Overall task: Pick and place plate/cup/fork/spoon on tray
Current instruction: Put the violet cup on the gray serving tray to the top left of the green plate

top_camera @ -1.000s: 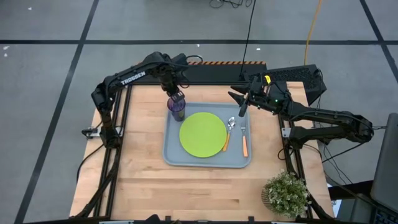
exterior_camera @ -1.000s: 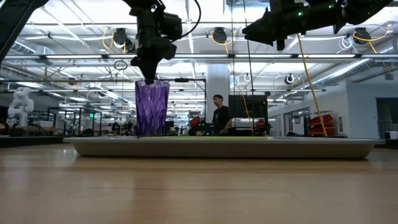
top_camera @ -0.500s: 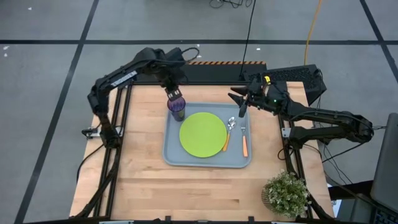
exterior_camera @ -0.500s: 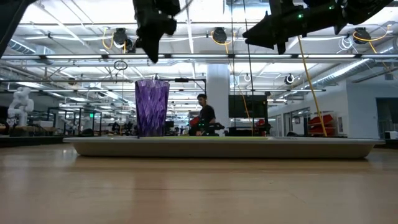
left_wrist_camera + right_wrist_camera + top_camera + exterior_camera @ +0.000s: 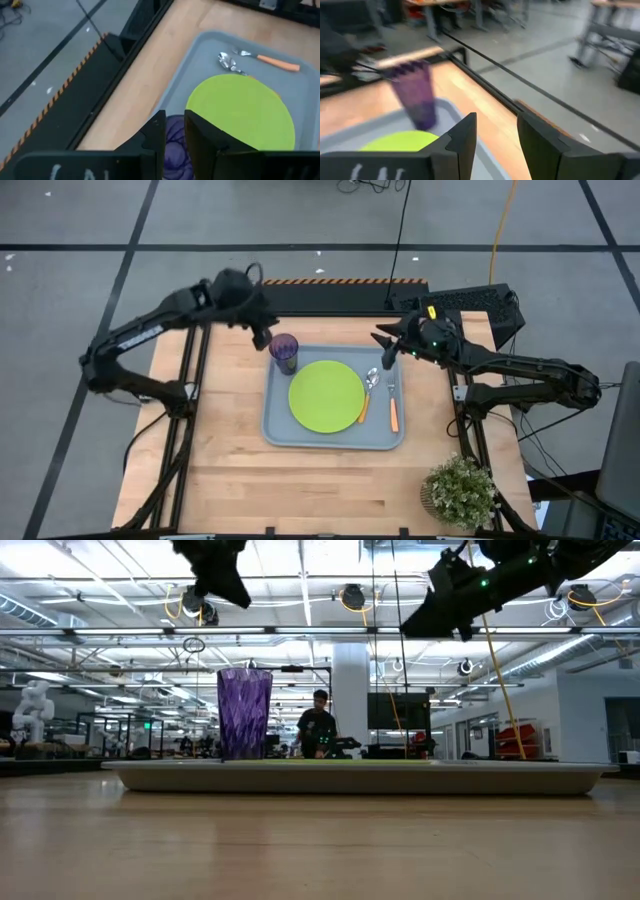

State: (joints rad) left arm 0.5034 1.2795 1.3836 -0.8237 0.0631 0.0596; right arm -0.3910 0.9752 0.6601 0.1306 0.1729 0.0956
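Purple cup (image 5: 284, 351) stands upright in tray (image 5: 333, 440) at its 10 o'clock corner, w/ green plate (image 5: 326, 396) in the middle, spoon (image 5: 368, 391) & fork (image 5: 391, 401) at 3 o'clock. Left end effector (image 5: 262, 338) hangs off the tray's 10 o'clock corner, fingers slightly apart, empty. Right end effector (image 5: 388, 345) is at 1 o'clock, open, empty.

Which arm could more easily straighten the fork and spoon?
Right. The right gripper hovers near the tray's far corner beside the fork and spoon; the left gripper is by the cup.

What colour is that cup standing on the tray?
The cup is see-through dark purple, with a ribbed look; the low view shows it best.
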